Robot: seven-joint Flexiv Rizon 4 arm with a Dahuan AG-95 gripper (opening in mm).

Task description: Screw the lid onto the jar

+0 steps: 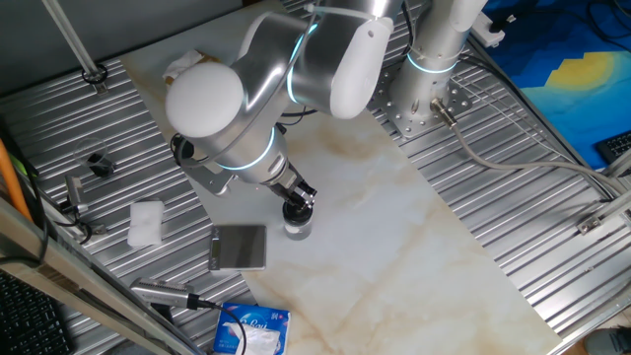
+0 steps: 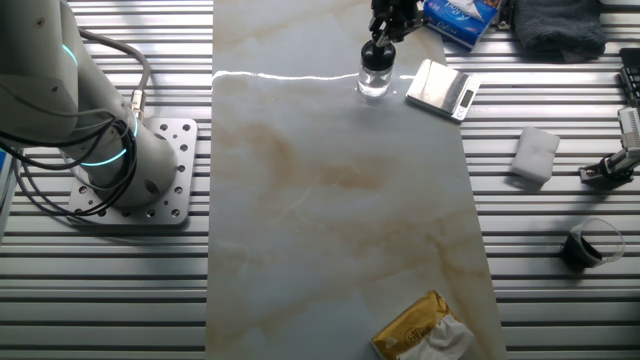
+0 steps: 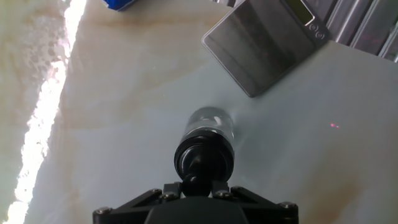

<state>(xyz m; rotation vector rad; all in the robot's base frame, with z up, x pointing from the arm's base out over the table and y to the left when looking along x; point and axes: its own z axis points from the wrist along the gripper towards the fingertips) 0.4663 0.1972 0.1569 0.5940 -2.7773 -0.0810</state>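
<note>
The black knobbed lid (image 3: 204, 157) is sitting atop the small clear glass jar (image 3: 211, 123), which is standing upright on the bench (image 3: 124, 124).

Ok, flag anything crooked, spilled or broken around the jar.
Nothing stands out. The jar stands upright on the marble table, with the lid sitting squarely on top and the gripper holding its knob. The scale lies flat beside the jar, not touching. No spill shows.

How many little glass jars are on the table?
1. The small clear glass jar stands on the marble table, beside the grey square plate. The black knobbed lid sits on it, under the gripper. None seems hidden.
</note>
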